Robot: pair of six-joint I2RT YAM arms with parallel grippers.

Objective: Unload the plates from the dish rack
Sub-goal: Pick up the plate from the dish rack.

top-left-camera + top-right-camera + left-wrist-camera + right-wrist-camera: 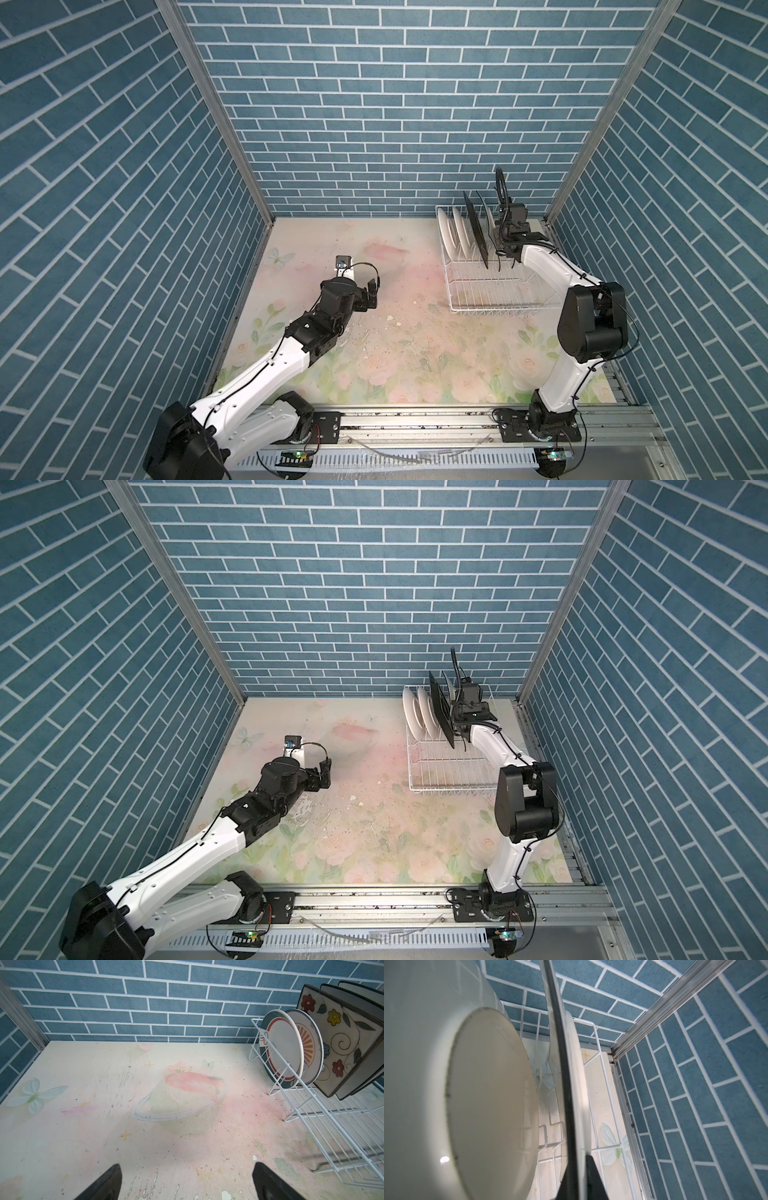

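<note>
The white wire dish rack (498,309) (453,788) stands at the back right and holds several plates upright. Two round white plates (448,232) are at its left end, and the second has an orange sunburst (309,1043). Beside them stand square black-rimmed plates, the nearest one flowered (342,1039). My right gripper (580,1157) (497,236) is shut on the thin black-edged rim of the rightmost plate (571,1084) (487,212), which stands in the rack. A neighbouring plate's pale back (488,1105) is close beside it. My left gripper (187,1165) (374,293) hangs open and empty over the table, left of the rack.
Blue brick walls close in the back and both sides, and the rack sits near the back right corner (612,1053). The floral tabletop (395,332) stretches between the left arm and the rack. A metal rail (415,419) runs along the front edge.
</note>
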